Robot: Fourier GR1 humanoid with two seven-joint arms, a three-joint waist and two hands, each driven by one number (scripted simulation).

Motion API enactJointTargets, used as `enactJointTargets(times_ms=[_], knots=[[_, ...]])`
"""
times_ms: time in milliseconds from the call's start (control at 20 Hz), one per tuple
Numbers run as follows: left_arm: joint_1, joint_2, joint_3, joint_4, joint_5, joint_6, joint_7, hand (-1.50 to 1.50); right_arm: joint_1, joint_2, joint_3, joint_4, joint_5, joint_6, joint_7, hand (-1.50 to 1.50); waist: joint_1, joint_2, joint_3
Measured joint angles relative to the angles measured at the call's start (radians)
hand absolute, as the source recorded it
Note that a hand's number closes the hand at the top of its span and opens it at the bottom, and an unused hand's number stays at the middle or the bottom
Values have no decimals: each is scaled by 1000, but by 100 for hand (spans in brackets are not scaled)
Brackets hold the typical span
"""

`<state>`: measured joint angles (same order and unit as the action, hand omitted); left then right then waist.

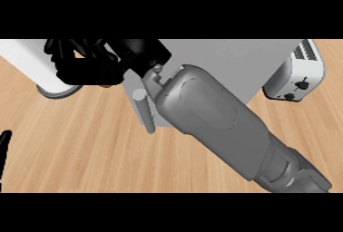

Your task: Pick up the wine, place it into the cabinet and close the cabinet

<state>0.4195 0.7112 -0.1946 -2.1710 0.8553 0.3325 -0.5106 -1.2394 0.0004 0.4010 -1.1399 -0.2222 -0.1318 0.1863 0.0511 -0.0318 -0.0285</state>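
Right hand (90,68) curled, seemingly clamped on the mostly hidden wine (106,85) near the table's (87,145) far-left edge by the cabinet (227,59); likely mid-carry; next, insert wine; left hand (4,149) unclear.

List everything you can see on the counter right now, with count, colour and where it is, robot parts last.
counter: one, light wood, fills the view.
cabinet: one, grey, top centre, with a door edge and a pale bar handle facing down the view.
toaster: one, white and silver with black knobs, upper right beside the cabinet.
white object: one, on a round grey base, upper left, partly hidden by the hand; I cannot tell what it is.
wine: not identifiable in this view.
right hand: one, black, fingers curled, upper left at the cabinet's front.
right forearm: one, grey, crossing from lower right.
left hand: only a black tip at the left edge.
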Motion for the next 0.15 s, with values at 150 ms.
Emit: enactJointTargets(times_ms=[150], knots=[[-3, -6, -3, 3, -5, 2, 1, -150, -15, 0, 5, 33, 10, 17, -39, 150, 3, 0, -6]])
